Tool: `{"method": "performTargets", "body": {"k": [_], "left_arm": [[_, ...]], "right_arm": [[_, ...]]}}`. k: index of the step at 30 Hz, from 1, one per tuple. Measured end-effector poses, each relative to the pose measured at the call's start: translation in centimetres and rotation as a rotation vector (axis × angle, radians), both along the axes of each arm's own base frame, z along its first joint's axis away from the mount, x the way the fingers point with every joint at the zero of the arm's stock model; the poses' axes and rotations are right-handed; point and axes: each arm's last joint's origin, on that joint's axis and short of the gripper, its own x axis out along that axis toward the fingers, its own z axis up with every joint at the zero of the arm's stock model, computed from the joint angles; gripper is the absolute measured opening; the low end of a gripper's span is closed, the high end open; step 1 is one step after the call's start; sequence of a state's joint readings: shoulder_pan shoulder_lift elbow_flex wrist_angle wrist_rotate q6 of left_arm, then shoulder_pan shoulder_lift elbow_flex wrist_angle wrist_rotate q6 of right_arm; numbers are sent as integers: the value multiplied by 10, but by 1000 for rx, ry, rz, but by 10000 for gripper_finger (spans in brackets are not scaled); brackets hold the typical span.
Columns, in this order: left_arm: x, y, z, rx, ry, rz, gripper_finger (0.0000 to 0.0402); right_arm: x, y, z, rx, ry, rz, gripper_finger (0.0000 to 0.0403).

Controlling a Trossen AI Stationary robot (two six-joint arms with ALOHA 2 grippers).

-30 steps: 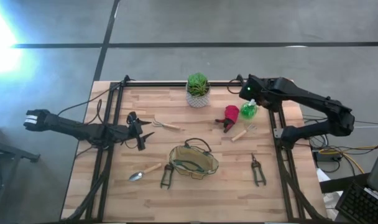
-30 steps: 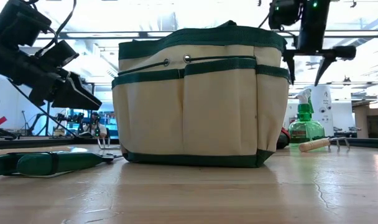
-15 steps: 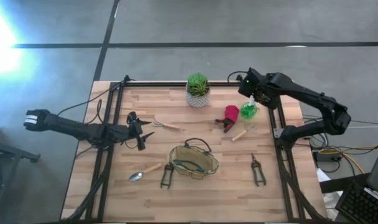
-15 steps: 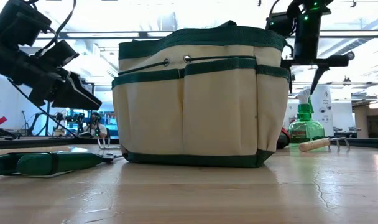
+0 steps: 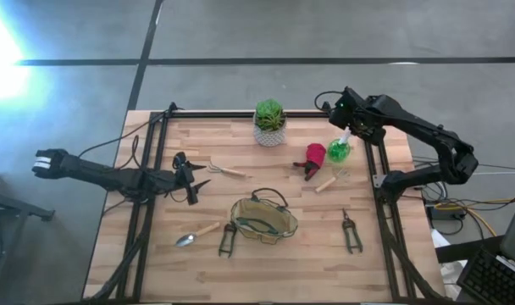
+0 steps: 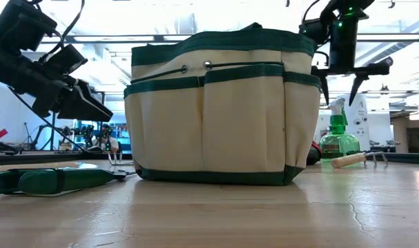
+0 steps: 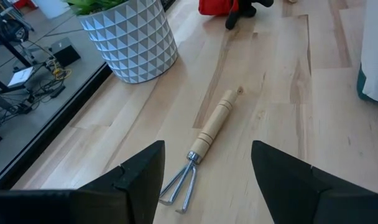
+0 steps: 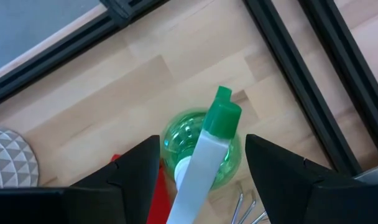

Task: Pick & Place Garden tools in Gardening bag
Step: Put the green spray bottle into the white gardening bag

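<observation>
The beige gardening bag (image 5: 263, 220) with green trim stands open at the table's near middle and fills the low view (image 6: 220, 110). The green spray bottle (image 5: 339, 151) stands upright at the far right, beside the red item (image 5: 314, 155). My right gripper (image 8: 201, 174) is open above the bottle and points down, its fingers on either side of the white-and-green spray head (image 8: 207, 146) without touching it. My left gripper (image 7: 204, 180) is open and empty at the left, and points slanting down toward the wooden-handled rake (image 7: 201, 146).
The potted plant (image 5: 269, 123) stands at the far middle. A second wooden-handled tool (image 5: 329, 180) lies near the bottle. The trowel (image 5: 196, 233) and one pair of shears (image 5: 228, 239) lie left of the bag. The other shears (image 5: 351, 230) lie to its right.
My right gripper has shifted a little toward the table's far edge over the spray bottle and has come down slightly. It stays open.
</observation>
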State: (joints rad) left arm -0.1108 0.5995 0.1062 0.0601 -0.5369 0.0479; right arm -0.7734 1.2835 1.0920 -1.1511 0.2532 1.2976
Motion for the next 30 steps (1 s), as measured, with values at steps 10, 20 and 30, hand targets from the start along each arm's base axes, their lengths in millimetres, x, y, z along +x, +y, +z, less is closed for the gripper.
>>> {"method": "performTargets", "body": {"k": [10, 20, 30], "left_arm": [[0, 0, 0, -2, -1, 1, 241], [0, 0, 0, -3, -2, 1, 241], [0, 0, 0, -3, -2, 1, 241]], "right_arm": [[0, 1, -5, 31, -3, -1, 202], [8, -6, -21, 94, 51, 55, 139], [8, -7, -12, 62, 47, 99, 80]]}}
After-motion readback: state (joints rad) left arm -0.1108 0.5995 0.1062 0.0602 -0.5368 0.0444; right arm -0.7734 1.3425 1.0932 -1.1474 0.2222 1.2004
